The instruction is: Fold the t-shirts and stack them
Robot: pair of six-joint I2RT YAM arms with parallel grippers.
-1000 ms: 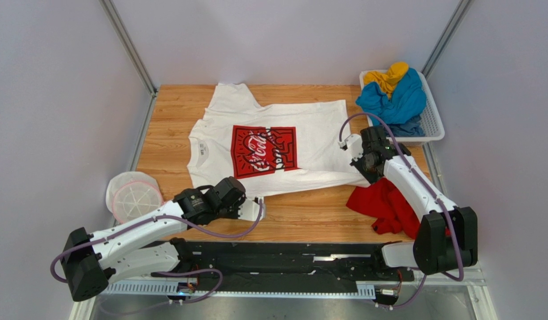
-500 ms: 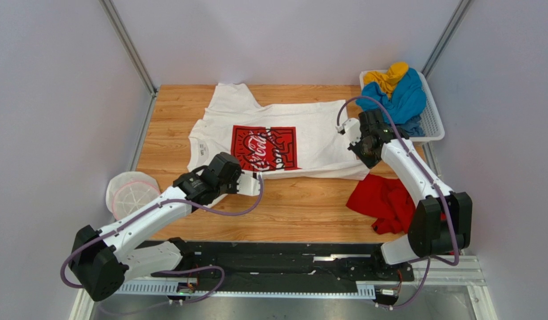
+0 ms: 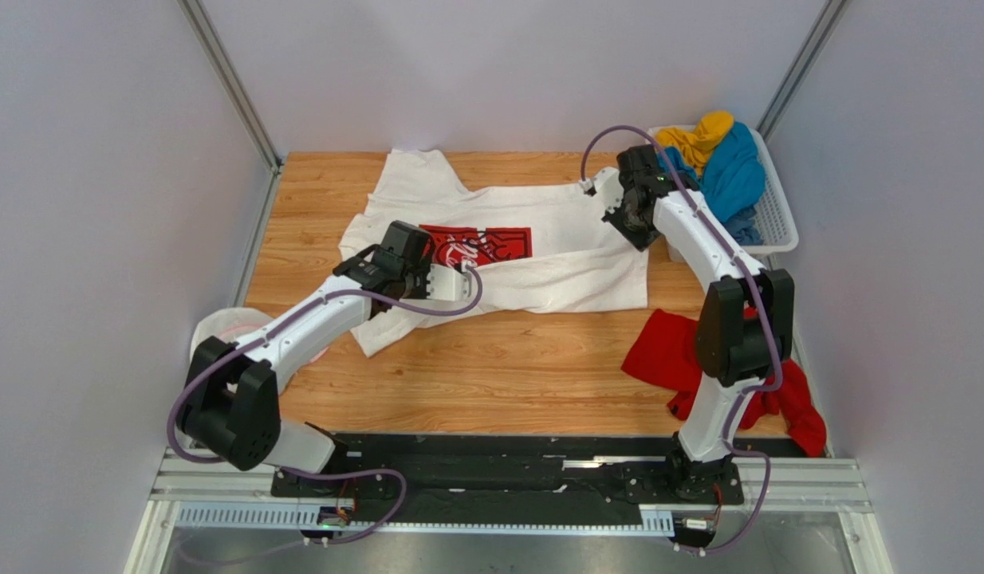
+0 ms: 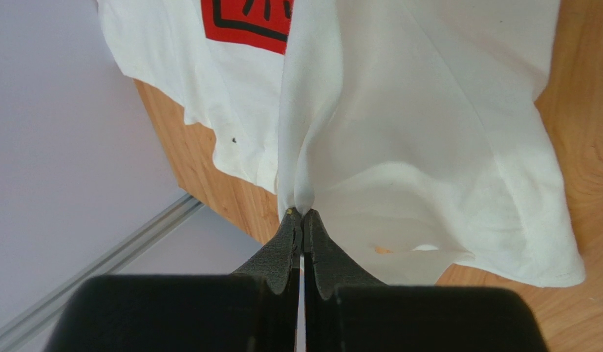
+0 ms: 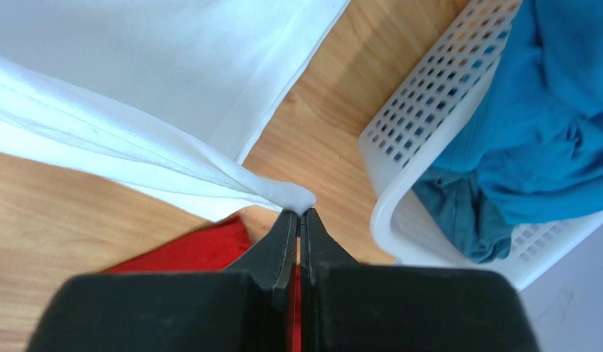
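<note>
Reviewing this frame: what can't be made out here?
- Top view: lower part of the red print on the white t-shirt, covered by its folded-over near edge.
- Top view: middle of the red t-shirt, behind the right arm.
- Right wrist view: whatever lies under the blue t-shirt in the basket.

White t-shirt, red print; red shirt; blue shirt; yellow shirt
</note>
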